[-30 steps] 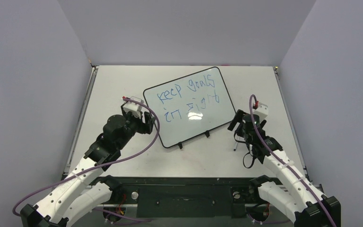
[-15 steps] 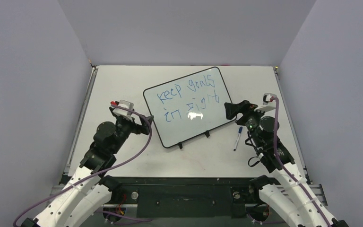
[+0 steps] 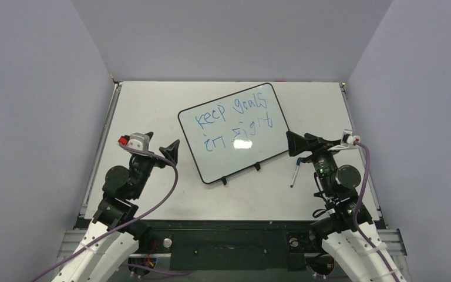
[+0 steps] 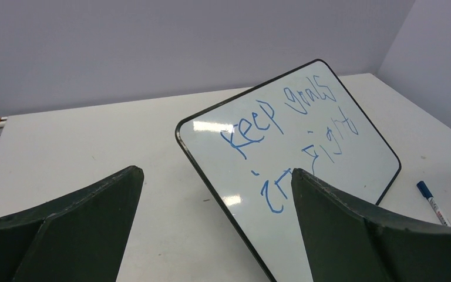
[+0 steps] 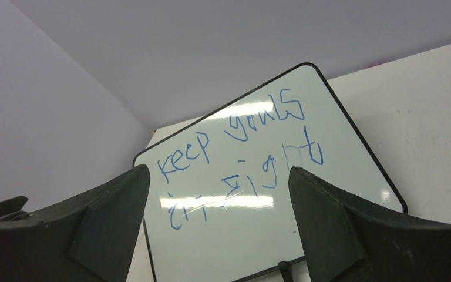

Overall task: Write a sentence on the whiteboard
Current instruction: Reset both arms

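2 arms raised, left end effector (image 3: 160, 143) and right end effector (image 3: 293, 144) gaping (nothing held); whiteboard (image 3: 252, 138) long axis slants near-left to far-right.

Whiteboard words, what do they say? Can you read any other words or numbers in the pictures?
"keep goals": upper line of the blue sentence on the whiteboard.
"in sight": lower line of it, in uneven letters.
Marker pen on the table: any print on it is too small to read.
No other text shows.

Marker (image 4: 434, 205) tail and whiteboard (image 4: 305, 135) near corner hidden.
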